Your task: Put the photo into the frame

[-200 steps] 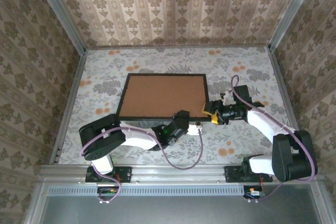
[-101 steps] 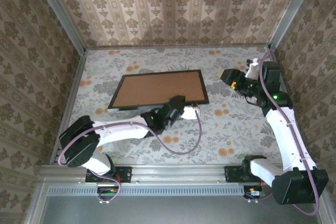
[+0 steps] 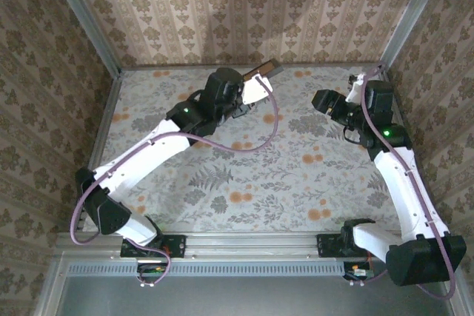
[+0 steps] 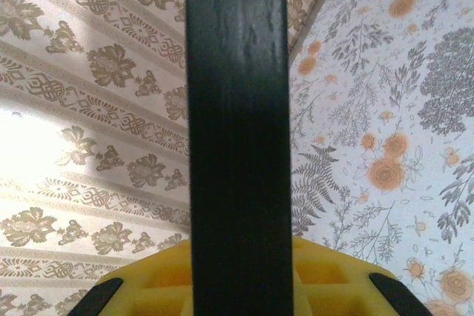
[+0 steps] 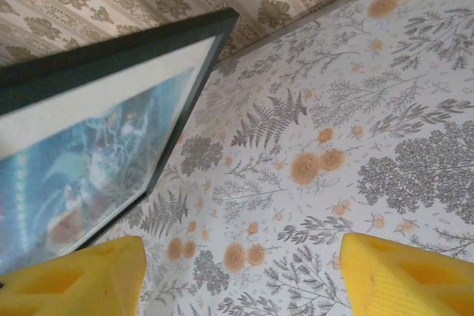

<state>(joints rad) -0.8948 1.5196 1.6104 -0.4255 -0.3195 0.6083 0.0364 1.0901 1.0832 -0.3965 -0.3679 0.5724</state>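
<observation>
The two arm bases sit at the near edge of the tabletop (image 3: 244, 175), a flower-patterned surface walled in by striped wallpaper.

The right arm rises along the right edge and bends inward. The right gripper (image 3: 321, 100) hangs above the far right part of the tabletop, facing the middle. In the right wrist view its yellow fingers (image 5: 74, 275) stand wide apart, with only the floral surface between them, so it grips nothing.

The left arm stretches from the near left corner across to the middle of the far edge. There the left gripper (image 3: 252, 88) is clamped on the frame (image 3: 265, 70). In the left wrist view one black bar of the frame (image 4: 237, 109) runs straight up between the yellow pads (image 4: 333, 286), which press it from both sides.

From above the frame is tilted and seen almost edge-on, a thin dark sliver with a strip of brown back, close to the far wall. It appears to be lifted off the tabletop, though the top view is too small to be sure.

The right wrist view shows the frame's front. The photo (image 5: 81, 153) sits inside it, its cream border against the black rim and its blue and teal image with red touches within.
</observation>
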